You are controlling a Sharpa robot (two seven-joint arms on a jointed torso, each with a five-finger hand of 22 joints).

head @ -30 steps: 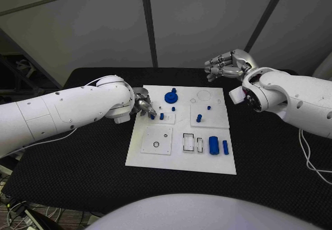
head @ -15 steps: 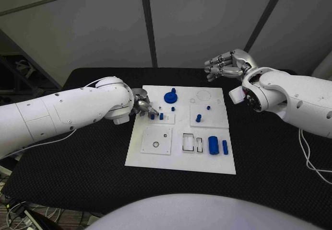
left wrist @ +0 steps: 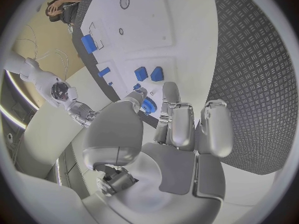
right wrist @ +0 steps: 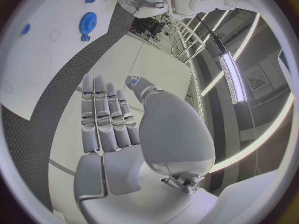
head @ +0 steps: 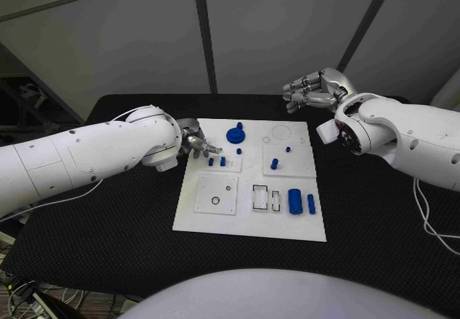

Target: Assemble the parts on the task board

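Left hand has moved a little toward the board's far edge since a second ago; earlier its fingertips sat right over the two small blue pegs, and now they're just beside them, not touching. From the left wrist view its fingers look loosely curled with nothing between them, so it's holding nothing as far as I can see. Right hand hasn't budged: it hovers off the far right corner of the task board, fingers straight and side by side, palm empty. On the board, the blue gear sits near the far edge, a couple more little pegs stand on the right-hand square plate, and the blue cylinder lies near the right edge with a thinner blue pin just beside it.
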